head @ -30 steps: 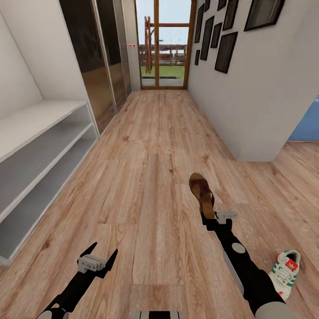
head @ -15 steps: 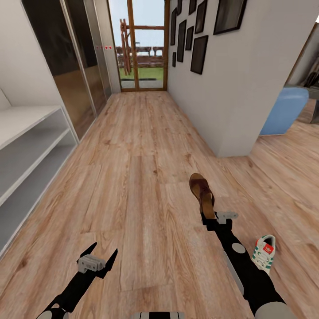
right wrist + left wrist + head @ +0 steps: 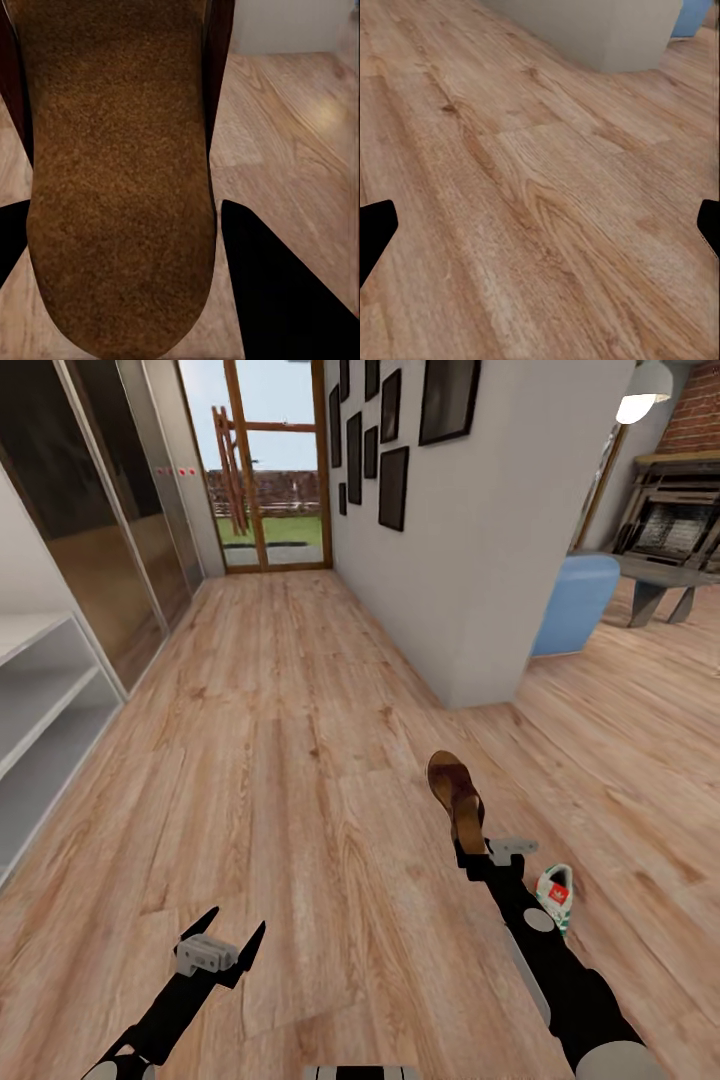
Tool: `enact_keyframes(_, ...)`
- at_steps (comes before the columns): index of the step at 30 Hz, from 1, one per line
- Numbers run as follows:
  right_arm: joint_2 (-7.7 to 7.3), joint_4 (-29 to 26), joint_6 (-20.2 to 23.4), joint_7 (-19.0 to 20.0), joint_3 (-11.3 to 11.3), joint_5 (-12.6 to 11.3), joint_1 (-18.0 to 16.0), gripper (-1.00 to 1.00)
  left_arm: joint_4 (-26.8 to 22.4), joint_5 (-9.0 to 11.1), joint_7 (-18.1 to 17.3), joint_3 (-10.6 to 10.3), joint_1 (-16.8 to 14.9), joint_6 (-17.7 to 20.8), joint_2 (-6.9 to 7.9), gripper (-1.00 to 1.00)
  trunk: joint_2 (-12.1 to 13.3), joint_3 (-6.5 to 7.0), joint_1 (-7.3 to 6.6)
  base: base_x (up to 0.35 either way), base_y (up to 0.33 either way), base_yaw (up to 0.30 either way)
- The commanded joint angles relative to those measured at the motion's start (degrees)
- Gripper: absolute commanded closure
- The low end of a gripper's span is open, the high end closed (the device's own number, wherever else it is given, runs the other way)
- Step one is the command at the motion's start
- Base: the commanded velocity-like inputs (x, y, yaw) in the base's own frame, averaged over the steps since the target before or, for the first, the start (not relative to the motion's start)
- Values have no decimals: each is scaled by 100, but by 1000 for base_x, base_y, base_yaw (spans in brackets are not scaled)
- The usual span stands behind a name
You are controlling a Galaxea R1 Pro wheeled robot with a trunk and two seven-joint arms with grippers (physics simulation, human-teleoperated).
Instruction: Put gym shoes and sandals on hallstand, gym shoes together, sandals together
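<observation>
- In the corridor, on the wood floor [image 3: 300, 760], a brown sandal [image 3: 456, 795] is carried clear of the planks by the right gripper [image 3: 478, 852], whose jaws are closed on its heel end.
- The sandal's long axis is seen to run straight on from the right arm, toe pointing away from the robot down the corridor.
- The shoe rack [image 3: 30, 710] is seen at the far left edge of the head view, well apart from the held sandal and across the corridor from it; its open shelves face the floor space.
- The coming move is judged to turn on that relation: the rack lies to the robot's left, while the sandal is held on the right, so a turn of the base or a long reach across would be needed.
- The left gripper [image 3: 232, 941] is nearer the rack; its jaws are spread wide and nothing is held.
- A white sneaker [image 3: 553, 895] with green stripes is seen on the floor just beside the right forearm, partly hidden behind it.
- In the right wrist view the sandal's tan footbed [image 3: 120, 172] is shown close up between the dark fingers [image 3: 292, 292], a detail not given by the head view.
- In the left wrist view bare planks are shown between the two finger tips [image 3: 375, 232], which confirms the empty grip.
</observation>
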Motion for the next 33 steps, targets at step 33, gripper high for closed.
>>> enact_keyframes(33,11,-13,-40,19,26,-38,105,100,0,25,5,7,2,1,0,-100,0,107,0,0,0,-224)
